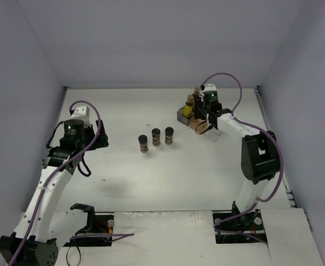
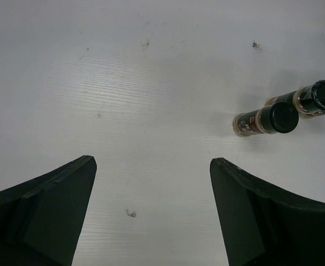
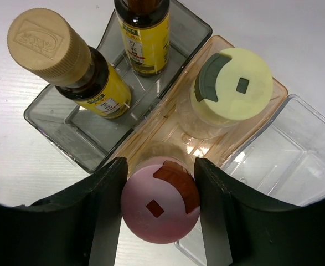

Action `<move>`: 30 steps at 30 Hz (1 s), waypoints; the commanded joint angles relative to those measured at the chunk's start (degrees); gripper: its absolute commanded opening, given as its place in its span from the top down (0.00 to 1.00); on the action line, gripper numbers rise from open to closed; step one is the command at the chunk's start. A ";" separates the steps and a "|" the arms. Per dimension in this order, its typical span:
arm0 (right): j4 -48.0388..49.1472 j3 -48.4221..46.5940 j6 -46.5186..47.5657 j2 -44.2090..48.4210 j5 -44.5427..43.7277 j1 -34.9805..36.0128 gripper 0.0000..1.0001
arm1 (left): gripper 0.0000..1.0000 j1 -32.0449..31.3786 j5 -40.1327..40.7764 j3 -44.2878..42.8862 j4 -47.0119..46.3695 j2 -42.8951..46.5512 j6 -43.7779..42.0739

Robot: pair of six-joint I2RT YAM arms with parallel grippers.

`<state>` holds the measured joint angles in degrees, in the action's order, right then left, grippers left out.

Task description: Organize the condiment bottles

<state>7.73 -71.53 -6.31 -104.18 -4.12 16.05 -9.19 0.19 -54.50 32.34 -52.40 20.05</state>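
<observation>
The pink-lidded small jar (image 3: 161, 208) is held between the black fingers (image 3: 109, 216) of the right gripper (image 3: 161, 164), which are pressed in on its sides. It is kept at the near end of the orange-tinted translucent bin (image 3: 168, 124), judged to be its slot; whether it is set down yet cannot be told. At one o'clock from it, in the same bin, the pale-yellow-lidded jar (image 3: 231, 83) is stood, so the flip-lid jars are apparently being paired.

At eleven o'clock the grey translucent bin (image 3: 57, 124) is taken up by the tan-capped amber bottle (image 3: 48, 44) and a second yellow-labelled amber bottle (image 3: 143, 33). At three o'clock the clear translucent bin (image 3: 284, 149) shows no bottle, so it is probably reserved for the three brown dark-capped spice jars (image 1: 156, 137) lined up mid-table, well apart from the bins.

The left gripper (image 2: 151, 160) is held at nine o'clock of that row, fingers wide apart on nothing, seemingly parked out of the way. A release is judged next.
</observation>
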 commanded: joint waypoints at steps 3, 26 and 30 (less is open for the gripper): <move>4.05 -0.19 -0.64 0.82 0.87 -0.23 0.36 | 0.14 0.49 -0.19 -0.87 -2.28 -0.16 0.60; 3.52 7.19 3.49 15.42 16.33 14.00 0.18 | 0.15 0.58 -0.19 -0.87 -2.19 -0.07 0.60; 3.96 6.84 3.41 13.04 17.57 15.23 0.18 | 0.14 0.58 -0.19 -0.87 -2.28 -0.16 0.51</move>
<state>8.36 -64.16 -3.33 -90.19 10.83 30.57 -8.97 0.16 -54.50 32.34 -52.40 20.08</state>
